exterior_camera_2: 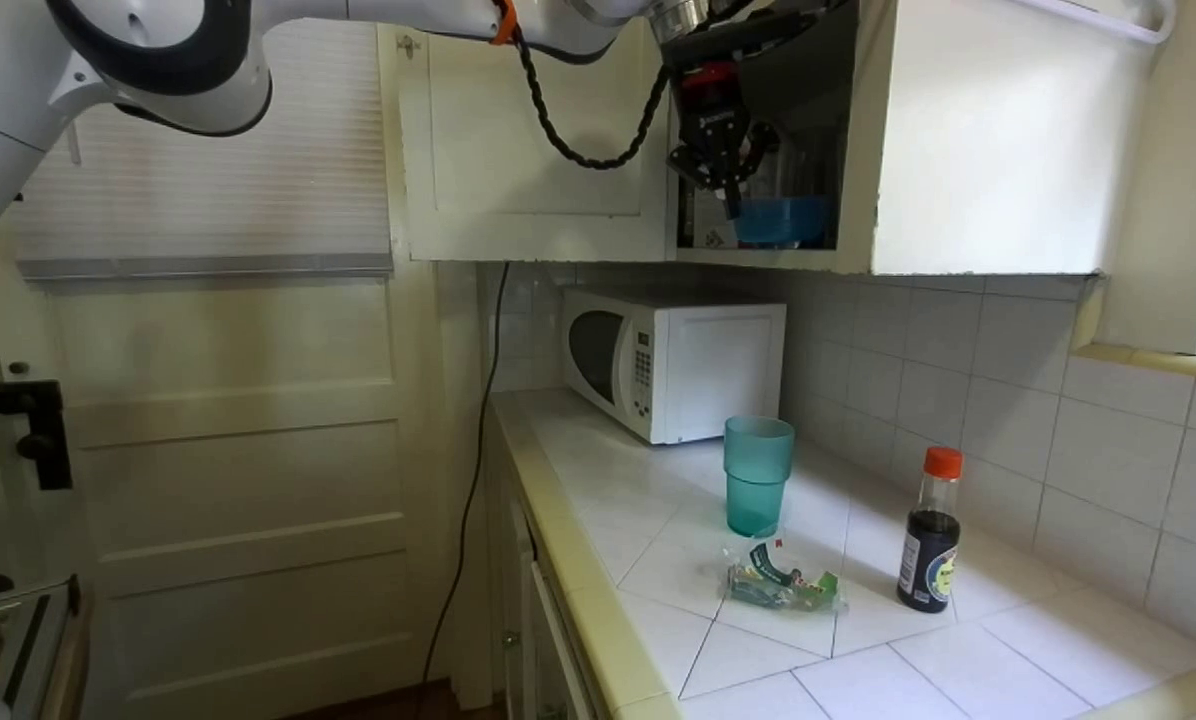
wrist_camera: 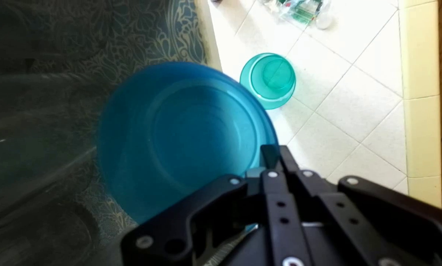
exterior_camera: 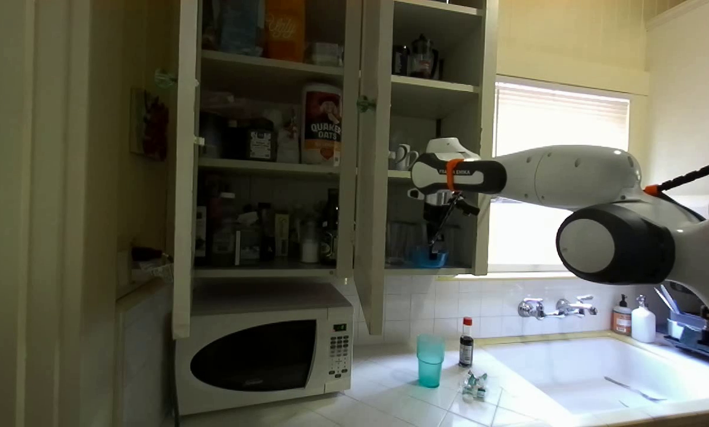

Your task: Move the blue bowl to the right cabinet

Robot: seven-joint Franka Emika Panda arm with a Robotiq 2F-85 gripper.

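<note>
- The rim of the blue bowl [wrist_camera: 199,133] is clamped in the pincer [wrist_camera: 277,150], pressed from inside and from outside; the rest of the bowl is seen left of the pincer in the wrist view.
- In both exterior views the bowl is seen below the pincer, within the right cabinet [exterior_camera: 482,246] at its lowest shelf [exterior_camera: 402,271]; whether that shelf is touched by the base cannot be told.
- The step in hand is judged to be the set-down, with release and withdrawal not yet done.
- From the wrist, the shelf's front edge is overlapped by the bowl; before release, the whole base should be brought in over the shelf.
- Clear glasses [exterior_camera: 397,240] are seen deeper in than the pincer, so any inward push should be made short and slow.
- Since the bowl is gripped at 1 side only, tipping is to be expected; it is best lowered level until its weight is taken by the shelf.
- The pincer should then be parted only enough for the rim to be freed, and lifted clear before being backed out, so that the bowl is not dragged toward the counter [wrist_camera: 354,122] and teal cup [wrist_camera: 268,81] below.
</note>
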